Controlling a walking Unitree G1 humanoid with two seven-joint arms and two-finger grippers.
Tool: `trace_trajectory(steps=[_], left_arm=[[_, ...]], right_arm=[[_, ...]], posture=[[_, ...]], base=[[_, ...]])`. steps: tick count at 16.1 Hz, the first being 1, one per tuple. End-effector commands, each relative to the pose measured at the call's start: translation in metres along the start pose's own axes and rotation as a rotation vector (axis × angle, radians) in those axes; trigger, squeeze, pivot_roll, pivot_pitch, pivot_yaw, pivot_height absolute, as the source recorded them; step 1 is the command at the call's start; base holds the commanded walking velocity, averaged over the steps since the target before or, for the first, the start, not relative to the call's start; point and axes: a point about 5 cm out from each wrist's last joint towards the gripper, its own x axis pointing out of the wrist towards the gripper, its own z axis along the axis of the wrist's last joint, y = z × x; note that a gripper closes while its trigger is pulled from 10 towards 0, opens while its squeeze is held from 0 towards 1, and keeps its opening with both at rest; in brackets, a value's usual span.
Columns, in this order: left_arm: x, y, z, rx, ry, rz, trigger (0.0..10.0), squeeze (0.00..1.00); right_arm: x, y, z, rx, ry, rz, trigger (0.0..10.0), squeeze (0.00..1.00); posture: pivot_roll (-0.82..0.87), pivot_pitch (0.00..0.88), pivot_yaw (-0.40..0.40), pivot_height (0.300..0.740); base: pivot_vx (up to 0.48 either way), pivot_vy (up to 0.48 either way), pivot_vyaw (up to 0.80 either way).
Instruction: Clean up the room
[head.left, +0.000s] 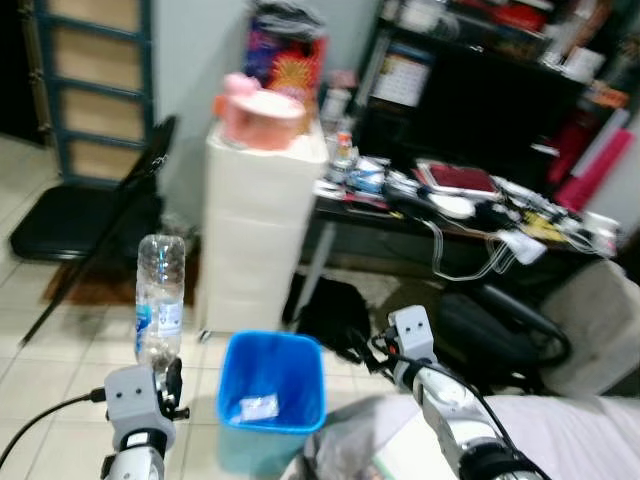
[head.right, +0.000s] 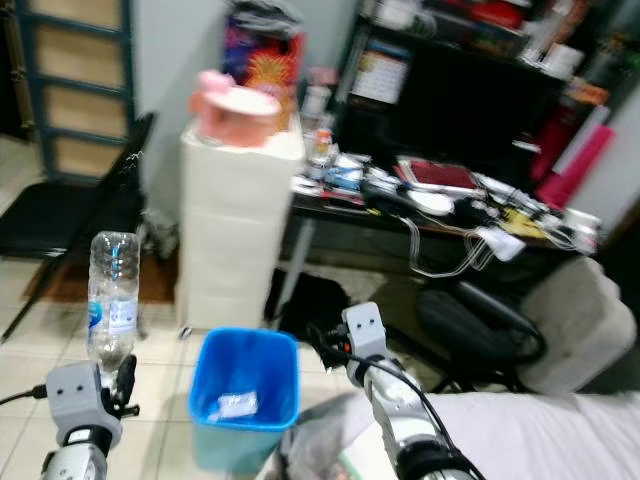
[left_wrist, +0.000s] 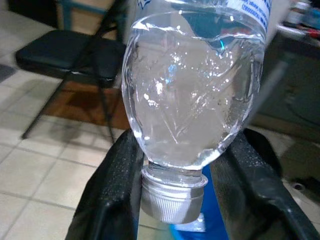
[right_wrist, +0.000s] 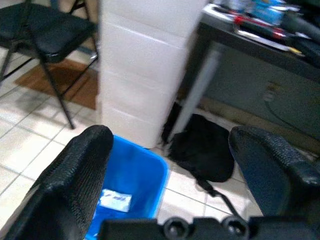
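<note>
My left gripper (head.left: 168, 378) is shut on a clear plastic water bottle (head.left: 160, 297), held upside down with its silver cap (left_wrist: 172, 201) between the black fingers (left_wrist: 116, 190). The bottle hangs just left of a blue waste bin (head.left: 272, 385) that stands on the tiled floor with a crumpled wrapper (head.left: 259, 406) inside. My right gripper (right_wrist: 180, 185) is open with nothing between its fingers, raised to the right of the bin (right_wrist: 127, 187), its arm (head.left: 440, 395) coming in from the lower right.
A white drawer unit (head.left: 257, 225) with a pink object on top stands behind the bin. A cluttered dark desk (head.left: 470, 215) runs to the right, with a black bag (head.left: 335, 310) under it. A black folding chair (head.left: 85, 215) is at the left, grey bedding (head.left: 560, 435) at lower right.
</note>
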Motion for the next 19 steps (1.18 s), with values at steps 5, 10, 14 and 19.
trace_trajectory(steps=[5, 10, 14, 19], left_arm=[[0.002, -0.012, 0.000, 0.006, -0.005, -0.054, 10.0, 0.00], [0.026, 0.010, -0.006, 0.008, 0.063, -0.064, 10.0, 0.00], [0.049, 0.014, -0.016, 0.071, 0.170, -0.102, 10.0, 0.00], [0.079, 0.012, -0.031, 0.042, 0.398, -0.143, 10.0, 0.00]], right_arm=[[-0.005, -0.011, -0.002, 0.000, 0.003, -0.026, 10.0, 0.00], [-0.027, -0.027, -0.015, -0.020, 0.023, -0.079, 10.0, 0.00], [-0.048, -0.036, -0.023, -0.024, 0.037, -0.112, 10.0, 0.00], [-0.111, -0.057, -0.033, -0.082, 0.109, -0.164, 10.0, 0.00]], posture=[[0.28, 0.001, -0.231, 0.740], [0.15, 0.011, -0.195, 0.740], [0.07, 0.067, -0.203, 0.740], [-0.16, 0.135, -0.218, 0.740]], base=[[0.439, 0.000, 0.00], [0.332, 0.318, 0.00], [0.097, 0.069, 0.00], [0.000, 0.000, 0.00]])
